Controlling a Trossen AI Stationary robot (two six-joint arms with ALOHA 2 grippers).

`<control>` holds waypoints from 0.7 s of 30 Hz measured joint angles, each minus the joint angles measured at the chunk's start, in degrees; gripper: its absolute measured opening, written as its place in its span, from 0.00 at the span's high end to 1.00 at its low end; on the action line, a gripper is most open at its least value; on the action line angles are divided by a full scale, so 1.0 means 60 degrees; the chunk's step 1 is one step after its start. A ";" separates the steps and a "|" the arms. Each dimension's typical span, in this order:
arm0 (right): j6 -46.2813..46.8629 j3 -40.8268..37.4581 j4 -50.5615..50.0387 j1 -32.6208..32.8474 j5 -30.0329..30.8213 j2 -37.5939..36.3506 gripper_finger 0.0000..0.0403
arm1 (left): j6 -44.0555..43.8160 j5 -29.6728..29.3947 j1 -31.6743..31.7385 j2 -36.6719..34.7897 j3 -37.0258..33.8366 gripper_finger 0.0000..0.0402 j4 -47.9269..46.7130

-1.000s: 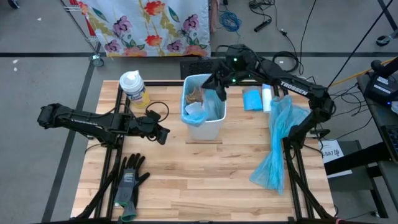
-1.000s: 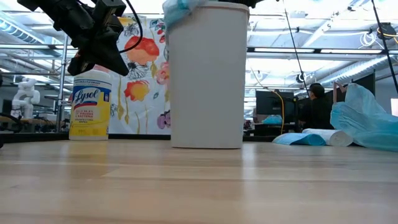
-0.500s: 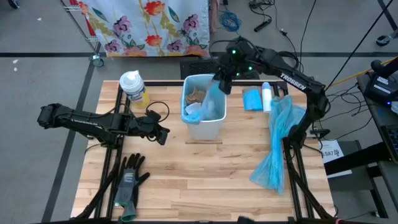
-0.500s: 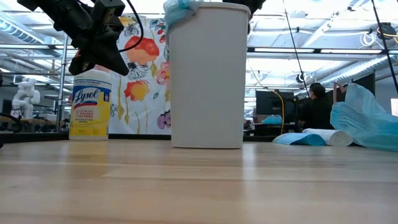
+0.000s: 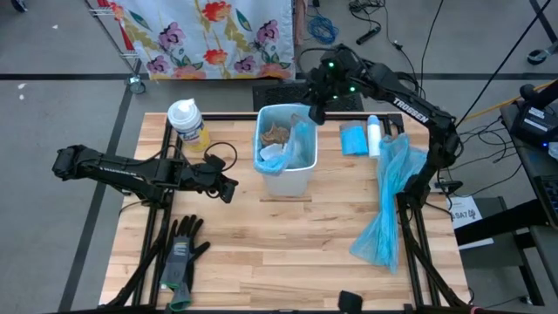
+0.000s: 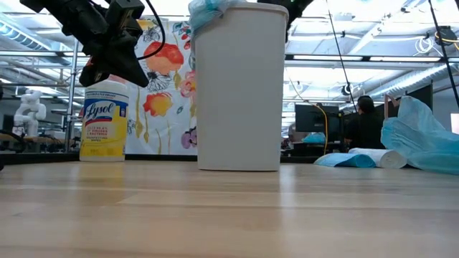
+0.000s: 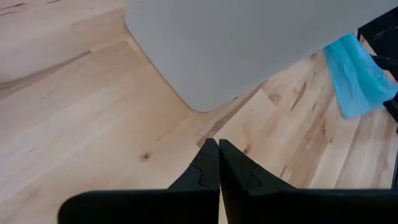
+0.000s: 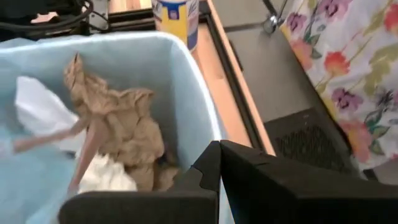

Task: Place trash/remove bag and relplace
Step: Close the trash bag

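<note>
The right gripper (image 5: 316, 112), jaws pinched shut and empty, hovered just beyond the bag's (image 5: 301, 139) bunched rim, far nearer than the left gripper (image 5: 228, 188).

The right gripper (image 8: 219, 163), fingers pressed together, hangs over the rim of a bin (image 8: 186, 81) lined with a pale blue bag (image 8: 37, 183). Inside lie the trash (image 8: 118, 134): crumpled brown paper, with a white wad (image 8: 102, 176) under it and a white scrap (image 8: 37, 111) beside it. Beyond the bin stand a yellow bottle (image 8: 176, 15) on the table (image 8: 227, 87), grey floor, and a floral cloth (image 8: 348, 68).
</note>
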 joint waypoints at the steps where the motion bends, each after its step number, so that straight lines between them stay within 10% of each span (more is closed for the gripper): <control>1: 0.0080 0.0000 -0.0161 -0.0081 -0.0014 -0.0077 1.00 | 0.0000 0.0000 0.0000 0.0000 0.0000 1.00 0.0003; 14: 0.1298 -0.0125 -0.3355 -0.0439 -0.0256 -0.0788 1.00 | 0.0004 0.0003 0.0000 0.0000 0.0000 1.00 0.0001; 21: 0.1817 -0.1538 -0.2349 -0.0346 -0.0812 -0.0784 1.00 | 0.0000 0.0004 0.0000 0.0000 0.0000 1.00 -0.0001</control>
